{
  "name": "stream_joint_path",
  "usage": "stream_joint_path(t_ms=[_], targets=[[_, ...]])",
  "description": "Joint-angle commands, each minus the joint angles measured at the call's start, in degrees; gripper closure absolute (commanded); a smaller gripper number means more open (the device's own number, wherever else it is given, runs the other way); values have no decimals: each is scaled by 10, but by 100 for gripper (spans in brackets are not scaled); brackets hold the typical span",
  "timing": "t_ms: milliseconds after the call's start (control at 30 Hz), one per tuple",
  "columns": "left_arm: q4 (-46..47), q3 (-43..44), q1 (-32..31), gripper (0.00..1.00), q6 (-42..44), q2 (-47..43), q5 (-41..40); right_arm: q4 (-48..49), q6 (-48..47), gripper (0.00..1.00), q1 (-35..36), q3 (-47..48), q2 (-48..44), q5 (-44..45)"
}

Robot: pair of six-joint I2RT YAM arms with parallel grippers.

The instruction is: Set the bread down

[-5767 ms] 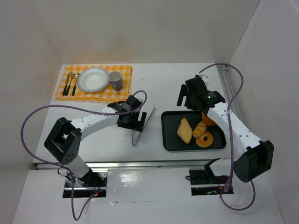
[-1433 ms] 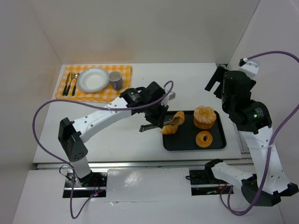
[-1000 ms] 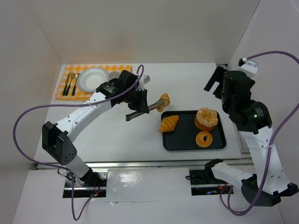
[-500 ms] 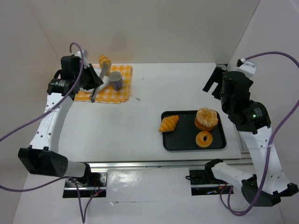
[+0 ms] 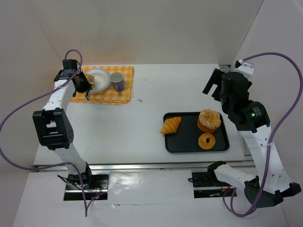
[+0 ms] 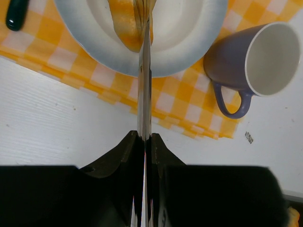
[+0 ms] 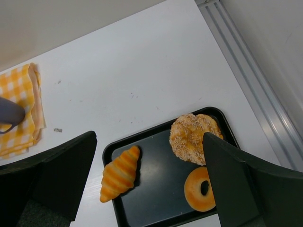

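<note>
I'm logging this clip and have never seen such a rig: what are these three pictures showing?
Two robot arms are bolted to a white table. The wide picture looks down from above and behind them; the other two come from a camera on each wrist. The left gripper is shut on metal tongs, which pinch a piece of bread over a white plate on a checked cloth, beside a purple mug. The right gripper hangs open above a black tray holding a croissant, a seeded bun and a doughnut.
</note>
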Motion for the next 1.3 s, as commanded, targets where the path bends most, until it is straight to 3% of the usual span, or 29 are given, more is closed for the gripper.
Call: stream_joint_path(t_ms=[0,33,67,133,267,300,533,767,1067,1267], targets=[[39,41,-11,98,-4,18,-8,35,-2,0,-3,5,9,-3],[26,46,-11,88,-4,27,-8,35,-2,0,-3,5,14,-3],[26,54,-11,86,-4,35,-2,35,-2,0,-3,11,14,-3],[12,60,-11,73,-4,41,4,35,-2,0,-3,11,14,-8],[11,55,-11,31,-4,13,-3,35,-2,0,-3,11,14,-13],[11,55,-11,27,-4,7,-3,35,-2,0,-3,11,14,-13],[-6,55,-11,34,2,-30,-15,35,3,0,-3,-1,-1,-20],[2,33,-48,41,14,-144,7,30,3,0,-3,-6,-7,-20],[-3,-57,-249,42,29,-231,39,47,3,0,-3,-30,-7,-35],[46,-102,-408,36,29,-210,73,47,3,0,-3,-30,4,-48]])
